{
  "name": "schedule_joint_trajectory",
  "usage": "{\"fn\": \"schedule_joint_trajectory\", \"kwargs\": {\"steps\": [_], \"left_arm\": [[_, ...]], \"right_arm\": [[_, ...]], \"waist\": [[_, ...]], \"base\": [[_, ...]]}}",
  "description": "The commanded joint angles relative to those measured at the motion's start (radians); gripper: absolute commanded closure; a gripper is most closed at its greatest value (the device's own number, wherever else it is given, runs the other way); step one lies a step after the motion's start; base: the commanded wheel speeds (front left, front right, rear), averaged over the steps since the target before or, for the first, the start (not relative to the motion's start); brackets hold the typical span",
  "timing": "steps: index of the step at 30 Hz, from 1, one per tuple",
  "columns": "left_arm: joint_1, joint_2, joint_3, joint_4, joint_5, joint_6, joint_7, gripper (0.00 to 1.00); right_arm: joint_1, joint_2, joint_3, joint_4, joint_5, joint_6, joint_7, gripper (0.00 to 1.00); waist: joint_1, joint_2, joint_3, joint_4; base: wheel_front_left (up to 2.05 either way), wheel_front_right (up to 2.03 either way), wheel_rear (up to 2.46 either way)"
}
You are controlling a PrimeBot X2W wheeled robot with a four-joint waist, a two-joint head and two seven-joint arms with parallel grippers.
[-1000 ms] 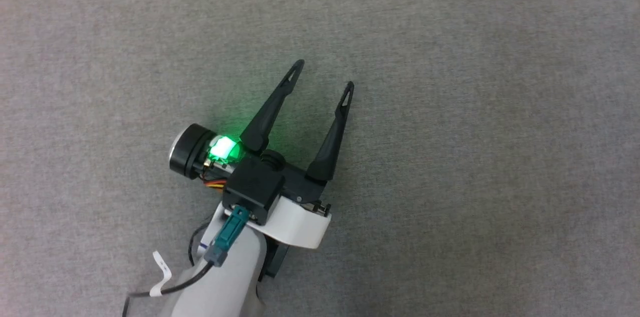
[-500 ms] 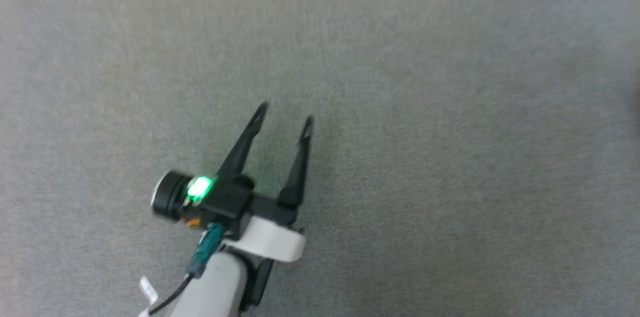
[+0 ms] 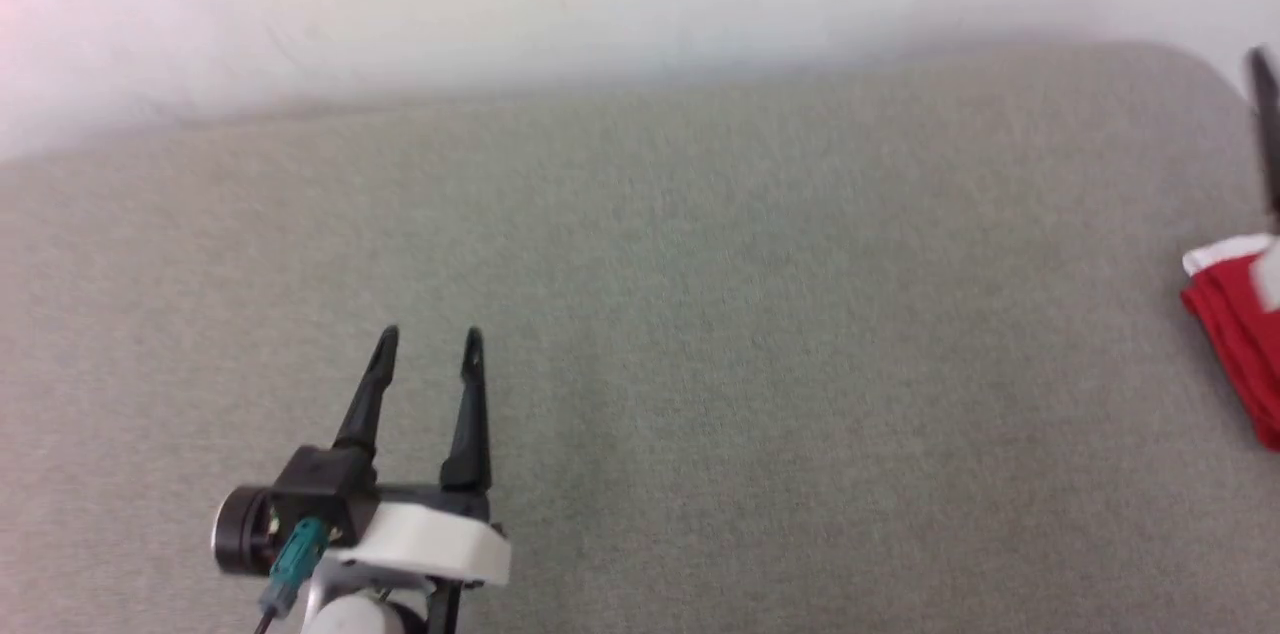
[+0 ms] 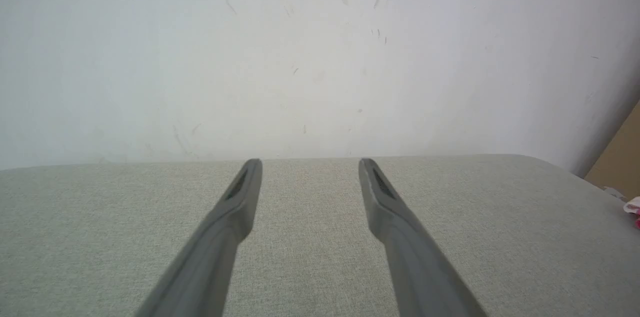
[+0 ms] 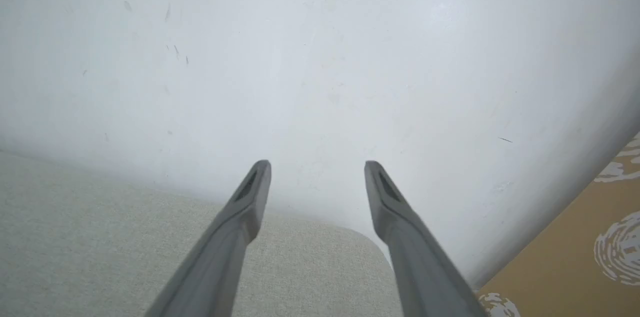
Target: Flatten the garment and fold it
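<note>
Hovering open-fingered over the grey upholstered surface [image 3: 700, 314], gripping nothing.
Spreading dark fingers [image 3: 363, 404] apart on the left gripper [image 3: 430, 336] at the lower left of the head view, and likewise on the right gripper [image 5: 317, 164] at bottom centre of its wrist view, pointing toward the white wall [image 5: 320, 57]; standing well apart from the red shorts [image 3: 1235, 324], lying folded with a white trim band [image 3: 1215, 254] at the right edge of the head view.
</note>
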Motion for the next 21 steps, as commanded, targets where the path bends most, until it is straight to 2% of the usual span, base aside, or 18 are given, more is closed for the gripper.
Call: {"fn": "schedule_joint_trajectory", "kwargs": {"steps": [1,8,15,21], "left_arm": [[0.017,0.000,0.010,0.004,-0.001,0.004,-0.005,0.00],[0.069,-0.001,0.031,0.006,0.017,0.008,-0.005,0.00],[0.112,-0.010,0.034,-0.007,0.044,0.019,-0.005,0.00],[0.143,-0.015,0.043,0.006,0.066,0.023,-0.005,0.00]], "right_arm": [[0.036,0.030,-0.010,-0.024,-0.002,-0.002,-0.010,0.00],[0.249,0.251,-0.092,-0.210,-0.042,-0.002,-0.064,0.00],[0.447,0.438,-0.137,-0.280,-0.063,-0.002,-0.125,0.00],[0.558,0.489,-0.133,-0.259,-0.111,-0.002,-0.163,0.00]], "waist": [[0.0004,0.0000,-0.087,0.041],[0.0004,0.0000,-0.119,0.065],[0.0004,0.0000,-0.137,0.085],[0.0004,0.0000,-0.141,0.093]], "base": [[0.00,0.00,0.00],[0.00,0.00,0.00],[0.00,0.00,0.00],[0.00,0.00,0.00]]}}
